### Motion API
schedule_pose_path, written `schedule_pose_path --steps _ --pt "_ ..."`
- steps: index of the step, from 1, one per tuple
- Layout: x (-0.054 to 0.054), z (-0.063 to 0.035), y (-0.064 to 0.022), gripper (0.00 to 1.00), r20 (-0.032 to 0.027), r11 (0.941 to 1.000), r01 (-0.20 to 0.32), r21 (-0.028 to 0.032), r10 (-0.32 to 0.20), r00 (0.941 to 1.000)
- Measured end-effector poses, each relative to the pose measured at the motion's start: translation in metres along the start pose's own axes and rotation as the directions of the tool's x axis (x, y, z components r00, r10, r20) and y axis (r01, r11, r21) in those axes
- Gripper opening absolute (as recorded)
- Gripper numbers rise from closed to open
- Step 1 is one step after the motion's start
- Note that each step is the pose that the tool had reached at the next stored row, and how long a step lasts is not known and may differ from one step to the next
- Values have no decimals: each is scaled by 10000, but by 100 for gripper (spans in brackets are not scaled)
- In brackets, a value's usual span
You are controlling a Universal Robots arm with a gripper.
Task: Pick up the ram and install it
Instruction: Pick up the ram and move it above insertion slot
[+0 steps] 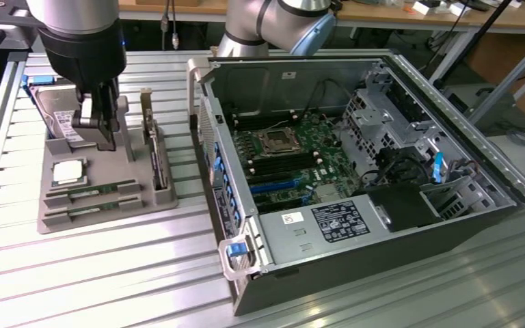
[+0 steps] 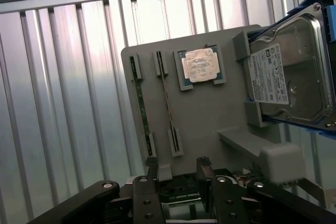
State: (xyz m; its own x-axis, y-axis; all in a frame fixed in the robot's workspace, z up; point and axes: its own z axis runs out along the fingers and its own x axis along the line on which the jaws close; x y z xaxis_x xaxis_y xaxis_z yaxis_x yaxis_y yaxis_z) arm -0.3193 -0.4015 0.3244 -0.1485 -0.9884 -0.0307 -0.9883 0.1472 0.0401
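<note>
Your tool (image 1: 107, 140) (image 2: 177, 169) hangs over the grey tray (image 1: 107, 217) (image 2: 210, 114) on the worktop (image 1: 107, 273), fingers spread wide with nothing gripped. The ram (image 1: 93, 190) (image 2: 168, 103) sits on edge in its tray slot, untouched. A second stick (image 1: 91, 208) (image 2: 140, 100) is slotted just beside it, and the processor chip (image 1: 69, 171) (image 2: 202, 66) lies on its other side. The tool is closer to the sticks than to the hard drive (image 1: 57, 113) (image 2: 289, 72). Likely trouble: with your fingers this wide, a descent between such close neighbours could straddle both sticks or clip the chip. A grip taken off-centre on so thin a board may let it tilt. The open computer case (image 1: 363, 273) stands at the exterior view's right, and a tilted stick would probably foul on the way to the motherboard (image 1: 290, 160).
</note>
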Motion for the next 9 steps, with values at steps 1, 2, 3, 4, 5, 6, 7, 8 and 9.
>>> schedule_pose_path --steps 1,2,3,4,5,6,7,8,9 --pt "0 6 0 42 -1 10000 0 0 0 10000" --pt "0 12 0 42 0 10000 0 0 0 10000" --pt "1 17 -1 42 0 10000 0 0 0 10000" --pt "1 21 -1 42 0 10000 0 0 0 10000" --pt "1 27 -1 42 0 10000 0 -1 0 10000" --pt "1 35 -1 42 0 10000 0 0 0 10000" --pt "1 43 -2 42 0 10000 0 0 0 10000" --pt "2 50 -2 42 0 10000 0 0 0 10000" --pt "2 61 -2 42 0 10000 0 0 0 10000"
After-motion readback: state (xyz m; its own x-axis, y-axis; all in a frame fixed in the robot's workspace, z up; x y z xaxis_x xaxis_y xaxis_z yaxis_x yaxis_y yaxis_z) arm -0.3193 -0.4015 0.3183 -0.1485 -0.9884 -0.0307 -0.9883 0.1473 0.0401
